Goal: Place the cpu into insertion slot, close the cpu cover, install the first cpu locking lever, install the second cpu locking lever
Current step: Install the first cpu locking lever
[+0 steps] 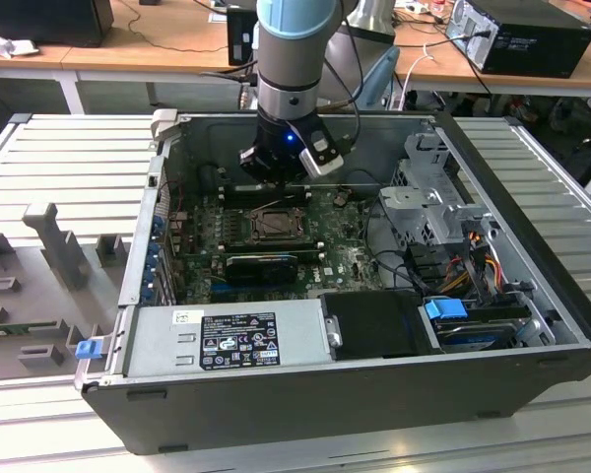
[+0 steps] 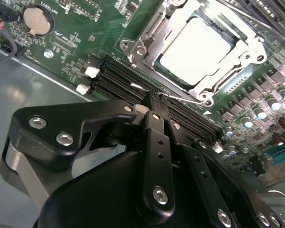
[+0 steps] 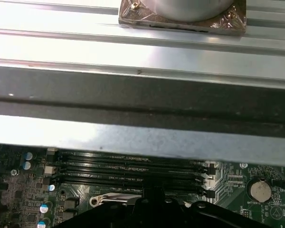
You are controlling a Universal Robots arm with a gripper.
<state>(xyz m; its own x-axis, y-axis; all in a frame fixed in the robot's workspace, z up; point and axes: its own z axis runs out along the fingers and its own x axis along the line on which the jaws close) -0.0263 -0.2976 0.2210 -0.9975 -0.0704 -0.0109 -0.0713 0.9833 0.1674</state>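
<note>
Second wrist view: the cpu [image 2: 194,46] is seen seated in the insertion slot [image 2: 135,45], framed by the cpu cover [image 2: 237,35] lying flat. Just beside it, the gripper [image 2: 154,97] is held fully closed, nothing grasped, seemingly for pressing a thin locking lever [image 2: 180,99].

No legible text; label [image 1: 237,339] on grey power supply box [image 1: 227,340] carries print too small to read

The cpu [image 2: 194,45] is showing a smooth, pale metal face that is catching the light. The cpu cover [image 2: 149,35] around it is gleaming as bare, shiny metal. The gripper [image 2: 154,102] is looking like matt black plastic studded with bright metal screws. The circuit board [image 2: 80,42] is shining glossy green.
</note>
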